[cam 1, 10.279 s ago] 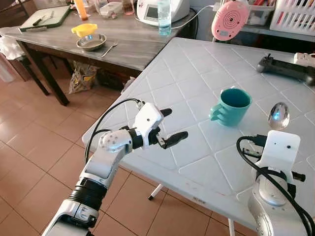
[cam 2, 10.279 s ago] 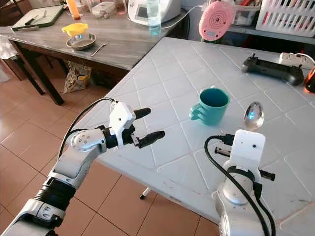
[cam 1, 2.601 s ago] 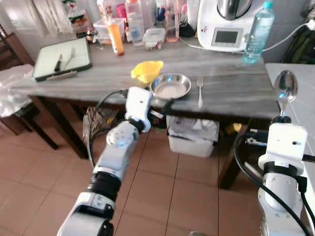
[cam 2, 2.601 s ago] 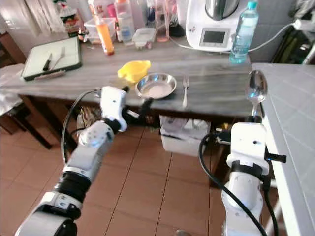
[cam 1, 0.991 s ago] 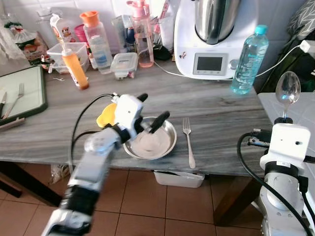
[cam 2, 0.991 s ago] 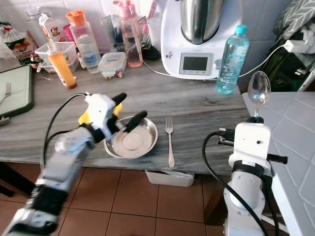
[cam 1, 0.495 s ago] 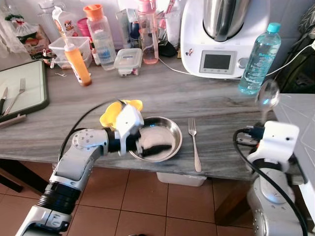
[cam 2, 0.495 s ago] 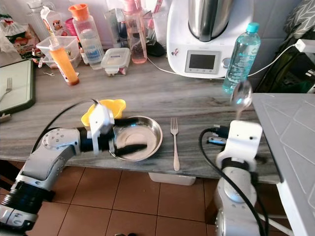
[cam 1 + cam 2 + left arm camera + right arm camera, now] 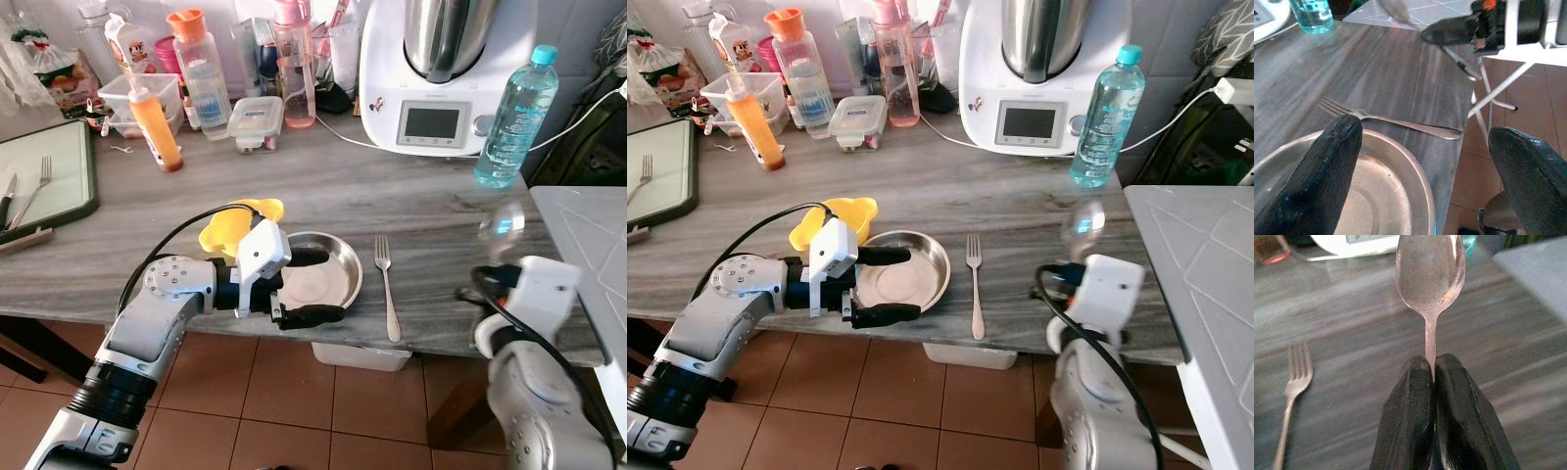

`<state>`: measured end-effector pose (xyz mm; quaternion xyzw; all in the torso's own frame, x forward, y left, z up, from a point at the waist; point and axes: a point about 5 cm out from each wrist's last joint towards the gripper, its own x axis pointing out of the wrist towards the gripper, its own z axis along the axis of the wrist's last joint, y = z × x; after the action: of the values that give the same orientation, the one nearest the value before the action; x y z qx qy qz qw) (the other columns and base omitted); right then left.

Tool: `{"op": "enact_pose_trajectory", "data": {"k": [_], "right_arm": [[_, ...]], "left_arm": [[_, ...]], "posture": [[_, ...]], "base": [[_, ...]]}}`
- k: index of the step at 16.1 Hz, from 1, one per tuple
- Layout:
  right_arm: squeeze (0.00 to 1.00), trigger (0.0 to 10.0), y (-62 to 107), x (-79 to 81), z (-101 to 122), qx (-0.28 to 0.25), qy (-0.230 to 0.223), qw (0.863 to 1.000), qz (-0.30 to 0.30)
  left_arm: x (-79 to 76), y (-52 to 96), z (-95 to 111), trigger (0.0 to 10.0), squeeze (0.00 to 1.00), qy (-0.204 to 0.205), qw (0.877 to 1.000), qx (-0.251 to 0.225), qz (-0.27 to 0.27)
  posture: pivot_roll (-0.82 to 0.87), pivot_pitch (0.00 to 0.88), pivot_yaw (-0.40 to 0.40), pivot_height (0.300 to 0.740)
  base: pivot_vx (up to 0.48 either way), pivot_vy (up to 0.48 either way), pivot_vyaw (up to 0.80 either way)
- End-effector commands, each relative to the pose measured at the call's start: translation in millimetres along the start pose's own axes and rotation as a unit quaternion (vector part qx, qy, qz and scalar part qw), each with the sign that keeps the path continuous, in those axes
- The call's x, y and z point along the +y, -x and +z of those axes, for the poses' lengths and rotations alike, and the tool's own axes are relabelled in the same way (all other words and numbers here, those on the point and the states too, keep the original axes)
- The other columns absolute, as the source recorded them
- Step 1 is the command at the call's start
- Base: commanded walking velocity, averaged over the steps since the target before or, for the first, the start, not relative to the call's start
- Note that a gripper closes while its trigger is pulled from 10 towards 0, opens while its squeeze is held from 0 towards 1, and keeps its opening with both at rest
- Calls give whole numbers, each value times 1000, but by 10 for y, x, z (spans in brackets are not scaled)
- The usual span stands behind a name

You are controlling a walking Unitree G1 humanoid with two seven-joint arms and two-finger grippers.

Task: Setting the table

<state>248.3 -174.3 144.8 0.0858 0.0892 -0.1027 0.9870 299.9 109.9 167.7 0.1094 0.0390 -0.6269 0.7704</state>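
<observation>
Steel bowl point(image 9: 321, 276) is now being straddled by the wide-open left gripper point(image 9: 306, 286), lower finger dropped outside the rim; right gripper point(image 9: 1436, 382) is pinching the spoon point(image 9: 1430, 271).

A home kitchen, by the look of the crowded grey wood-grain counter point(image 9: 431, 211). Against the tiled back wall stands a white cooking machine point(image 9: 446, 73) with a steel jug and a small screen (its cable trails off across the worktop). Beside it are a clear water bottle point(image 9: 514, 117), an orange sauce bottle point(image 9: 157, 122), lidded food tubs point(image 9: 253, 122) and a green cutting board point(image 9: 44, 176) with cutlery on it. The floor is terracotta tile point(image 9: 294, 411).
</observation>
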Motion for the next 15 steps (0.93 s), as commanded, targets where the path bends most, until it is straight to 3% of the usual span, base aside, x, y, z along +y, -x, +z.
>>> {"op": "enact_pose_trajectory", "data": {"k": [1, 4, 8, 15], "right_arm": [[0, 10000, 4, 262, -61, 22, -72, 997, 30], [0, 10000, -52, 431, -134, 51, -97, 992, 62], [0, 10000, -119, 457, -201, 75, -96, 989, 83], [0, 10000, -269, 637, -264, 104, -114, 979, 130]], "left_arm": [[4, 2, 52, 10000, 0, -13, 1000, 4, -11], [-16, -7, 51, 10000, 0, -16, 1000, 8, -19], [-30, -7, 36, 10000, 0, -13, 1000, 10, -22], [-59, -12, 18, 10000, 0, -14, 999, 15, -30]], "posture": [[-53, 93, 74, 740], [-47, 91, 78, 740], [-43, 88, 81, 740], [-23, 84, 83, 740]], "base": [[0, 0, 0], [0, 0, 0], [0, 0, 0], [0, 0, 0]]}}
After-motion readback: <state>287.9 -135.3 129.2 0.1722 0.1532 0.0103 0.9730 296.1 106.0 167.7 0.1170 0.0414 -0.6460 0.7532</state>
